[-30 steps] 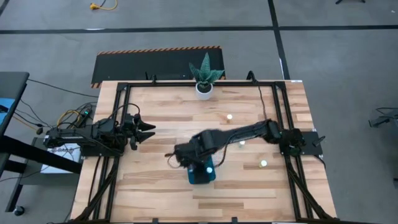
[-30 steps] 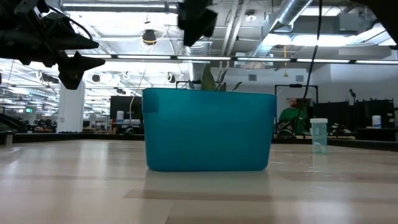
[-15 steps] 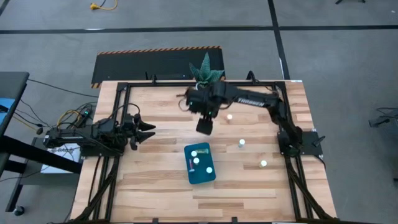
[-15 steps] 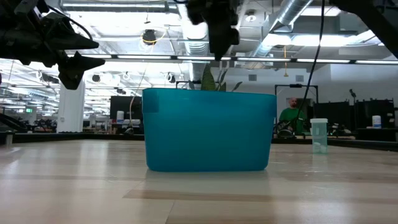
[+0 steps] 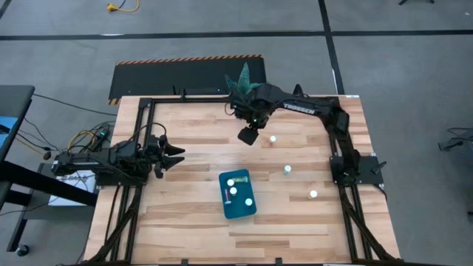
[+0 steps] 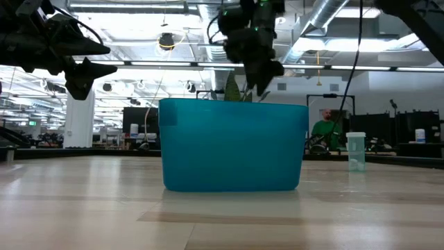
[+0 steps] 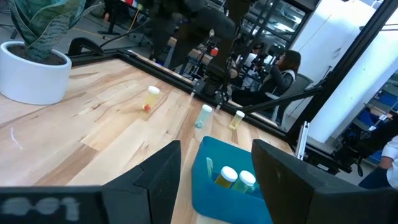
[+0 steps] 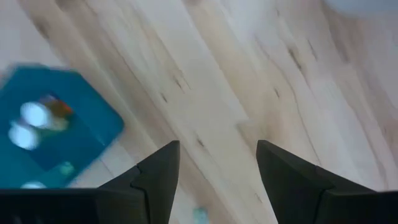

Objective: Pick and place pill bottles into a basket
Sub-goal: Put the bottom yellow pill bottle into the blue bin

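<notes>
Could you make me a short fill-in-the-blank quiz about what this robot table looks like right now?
1. The blue basket holds ____ pill bottles.
2. ____ pill bottles stand on the wooden table outside the basket.
3. The right hand hovers with nothing between its ____ fingers.
4. The left hand waits at the table's ____ edge.

Answers: three; three; open; left

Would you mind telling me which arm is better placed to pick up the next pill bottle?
The right: its open gripper hovers beside a loose pill bottle on the table. The left gripper waits at the table's left edge, far from every loose bottle.
</notes>
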### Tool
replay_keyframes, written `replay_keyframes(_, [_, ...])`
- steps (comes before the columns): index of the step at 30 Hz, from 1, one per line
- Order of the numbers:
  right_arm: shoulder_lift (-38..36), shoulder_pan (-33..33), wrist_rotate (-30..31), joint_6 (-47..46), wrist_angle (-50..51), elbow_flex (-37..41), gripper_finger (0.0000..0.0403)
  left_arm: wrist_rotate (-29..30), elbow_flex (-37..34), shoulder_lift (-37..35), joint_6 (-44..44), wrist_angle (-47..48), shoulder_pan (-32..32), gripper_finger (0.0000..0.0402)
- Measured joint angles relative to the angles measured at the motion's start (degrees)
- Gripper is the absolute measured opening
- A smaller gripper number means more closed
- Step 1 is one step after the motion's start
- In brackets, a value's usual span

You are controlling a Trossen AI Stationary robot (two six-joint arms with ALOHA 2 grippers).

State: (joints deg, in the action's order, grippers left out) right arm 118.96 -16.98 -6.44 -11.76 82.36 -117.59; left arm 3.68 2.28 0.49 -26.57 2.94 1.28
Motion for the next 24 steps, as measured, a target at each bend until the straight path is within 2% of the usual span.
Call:
replay_keyframes(5, [-7.77,0.11,-0.92,-1.96,-6.17,1.32,0.0202,0.0,0.02,-0.02,0.0,0.0,-0.02,0.0186])
replay_keyframes(8, [-13.12,0.86,3.49,-1.93,-7.57,1.83,0.0199,-0.02,0.01,0.0,0.0,0.0,0.0,0.0186])
replay_keyframes(10, [-17.66,0.78,5.78,-2.31,-8.81,5.03,0.0196,-0.02,0.02,0.0,0.0,0.0,0.0,0.0186])
replay_keyframes(12, [-23.22,0.34,6.39,-4.03,-10.99,11.16,0.0194,-0.02,0.02,0.0,0.0,0.02,-0.02,0.0186])
replay_keyframes(19, [-44.64,1.76,5.88,-12.89,-24.31,40.08,0.0189,-0.02,0.02,-0.01,0.0,0.01,-0.02,0.0186])
replay_keyframes(24, [-54.34,6.77,3.68,-15.69,-23.55,50.89,0.0185,-0.04,0.02,0.0,0.0,0.0,-0.02,0.0186])
